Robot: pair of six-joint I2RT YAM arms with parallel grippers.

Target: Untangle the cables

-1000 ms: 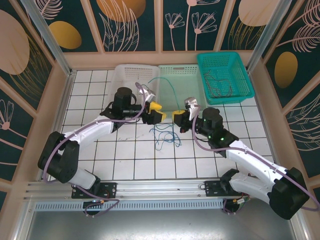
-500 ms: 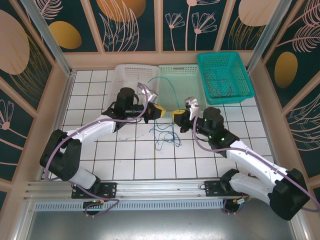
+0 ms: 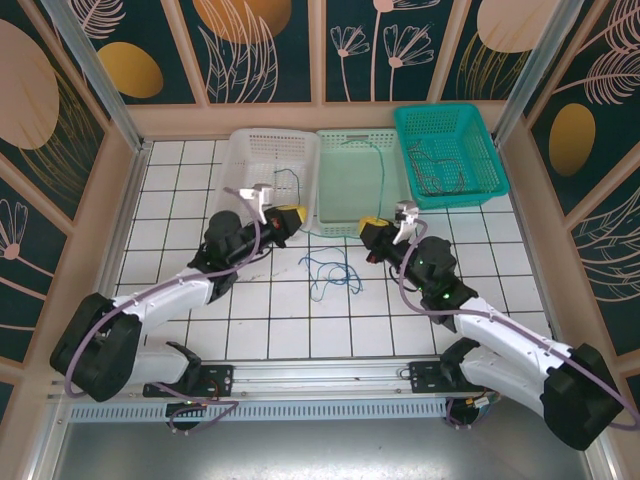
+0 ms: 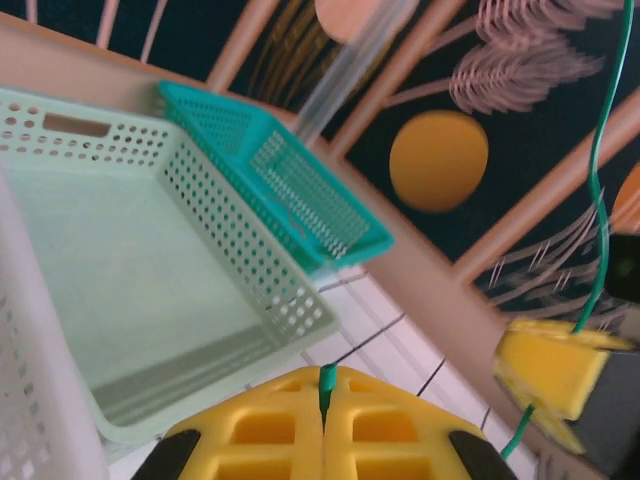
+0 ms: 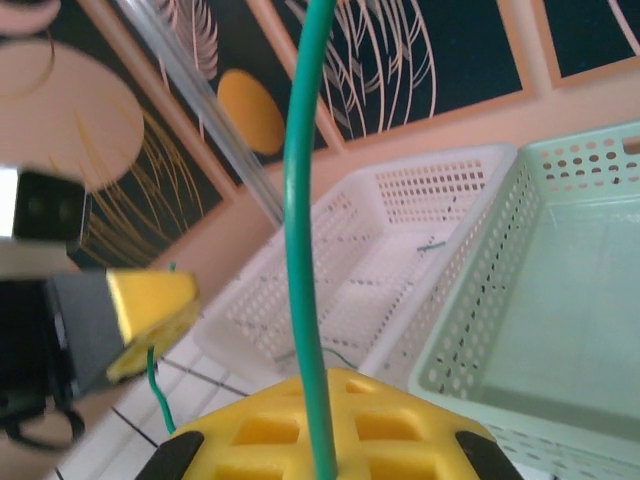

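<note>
The left gripper [image 3: 290, 214] and right gripper [image 3: 370, 226] sit side by side, each clamped tight on the green cable [image 5: 297, 250], which arches far over the basket [image 3: 345, 180], while the blue tangle [image 3: 330, 270] lies nearer, between the 2.

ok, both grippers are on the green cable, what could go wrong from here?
1. Left gripper and right gripper are both shut on the same green cable. Pulling apart could make it slip out or overstrain it.
2. Its slack arcs over the white basket and green basket, so it may snag on a perforated wall.
3. Blue cable lies tangled on the tiles. If the green one runs through it, it may get dragged.
</note>
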